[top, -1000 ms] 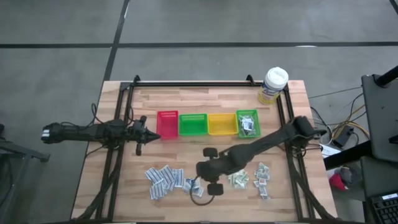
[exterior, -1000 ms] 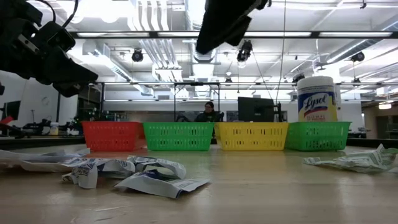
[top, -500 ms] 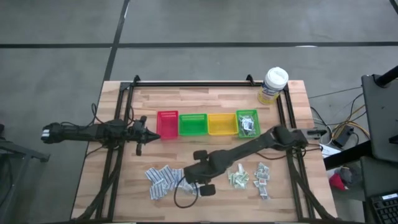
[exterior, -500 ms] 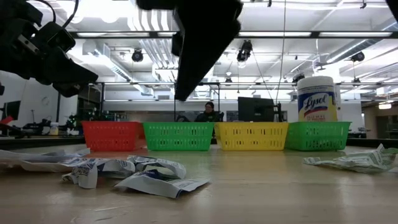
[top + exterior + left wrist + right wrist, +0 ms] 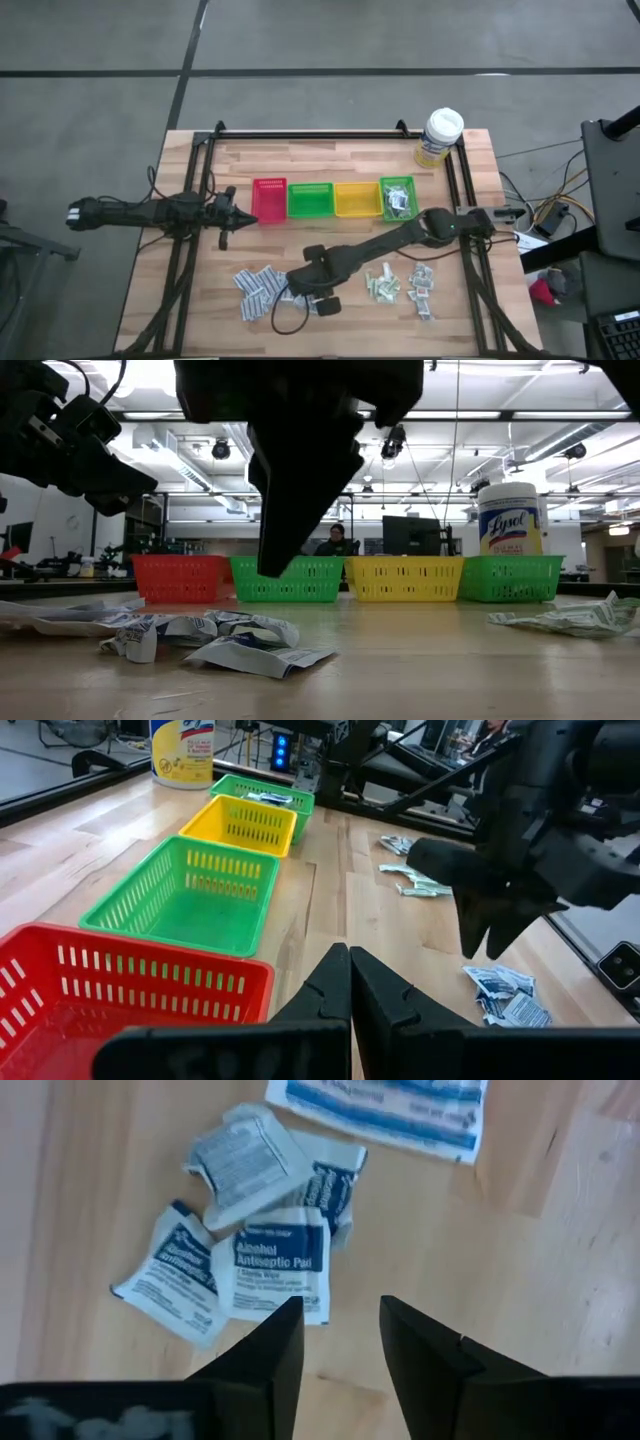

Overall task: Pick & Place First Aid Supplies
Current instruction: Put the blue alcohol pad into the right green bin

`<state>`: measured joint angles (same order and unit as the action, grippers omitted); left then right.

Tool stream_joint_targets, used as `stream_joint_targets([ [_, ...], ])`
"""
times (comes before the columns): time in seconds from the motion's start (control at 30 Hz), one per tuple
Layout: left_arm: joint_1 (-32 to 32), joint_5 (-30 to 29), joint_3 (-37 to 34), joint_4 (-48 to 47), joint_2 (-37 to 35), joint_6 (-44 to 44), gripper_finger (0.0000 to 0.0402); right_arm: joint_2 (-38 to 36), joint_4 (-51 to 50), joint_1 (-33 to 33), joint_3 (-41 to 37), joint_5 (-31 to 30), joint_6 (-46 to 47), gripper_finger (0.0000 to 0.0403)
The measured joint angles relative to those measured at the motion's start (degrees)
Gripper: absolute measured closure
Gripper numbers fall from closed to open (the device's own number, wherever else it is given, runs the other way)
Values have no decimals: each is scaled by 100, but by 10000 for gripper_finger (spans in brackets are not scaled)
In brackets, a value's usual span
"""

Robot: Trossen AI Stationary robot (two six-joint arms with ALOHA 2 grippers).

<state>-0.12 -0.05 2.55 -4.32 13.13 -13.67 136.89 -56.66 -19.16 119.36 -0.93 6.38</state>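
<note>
The dark right arm swings further across the wooden table toward the left, and its two-finger right gripper (image 5: 291, 291) now hangs over the heap of small white-and-blue alcohol pad sachets (image 5: 262, 289), where a second ago it sat nearer the middle. Its fingers (image 5: 270, 1345) are spreading wider apart. In the low view it now looms larger and closer.
</note>
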Motion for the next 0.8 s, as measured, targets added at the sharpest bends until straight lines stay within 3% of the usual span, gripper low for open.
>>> stream_joint_targets([
  [0.47, 0, 0, 0, 0, 0, 0, 401, -3, 44, 7, -263, -4, 640, 268],
  [0.8, -2, 0, 0, 0, 0, -2, 401, -3, 595, 4, -588, -9, 674, 275],
])
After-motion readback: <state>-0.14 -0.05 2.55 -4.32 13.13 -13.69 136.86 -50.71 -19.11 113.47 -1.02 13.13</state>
